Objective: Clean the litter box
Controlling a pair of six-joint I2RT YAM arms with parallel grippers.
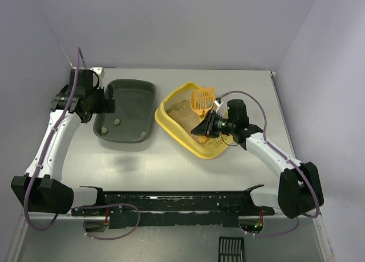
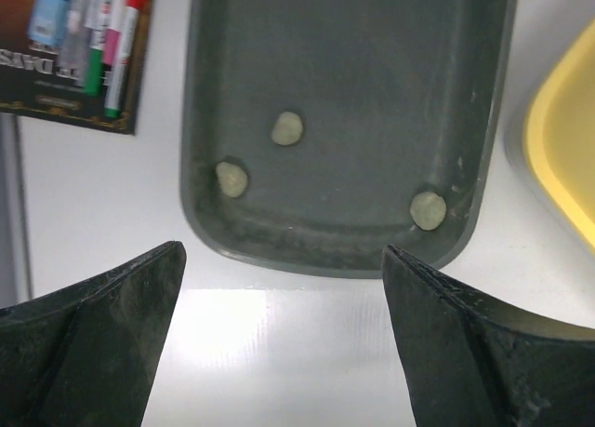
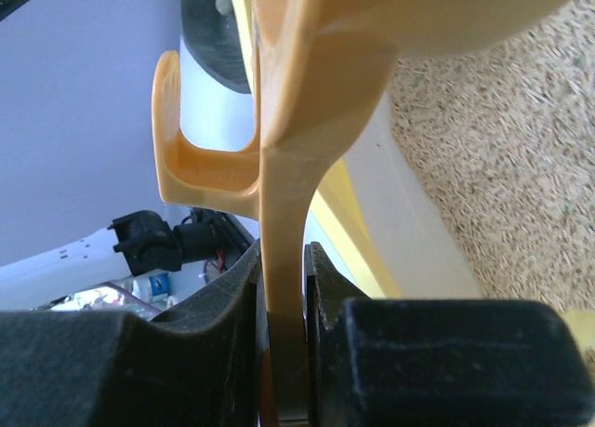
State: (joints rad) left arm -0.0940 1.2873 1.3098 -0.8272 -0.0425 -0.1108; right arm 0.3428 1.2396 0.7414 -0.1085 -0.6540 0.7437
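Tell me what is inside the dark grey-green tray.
The dark grey-green tray holds three small pale round lumps near one end. The left gripper covers one corner in the top view; that part cannot be seen.

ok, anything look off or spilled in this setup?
The litter box sits turned diagonally, while the grey tray beside it lies nearly square. No spilled litter that I can see. A black slotted piece lies alone at the bottom of the top view.

My right pincer [image 1: 205,125] is holding the scoop [image 1: 203,100] over the litter box [image 1: 171,125]. Second tray [image 1: 131,102] is sitting at its 9 o'clock, three lumps [image 2: 287,128] lying inside.
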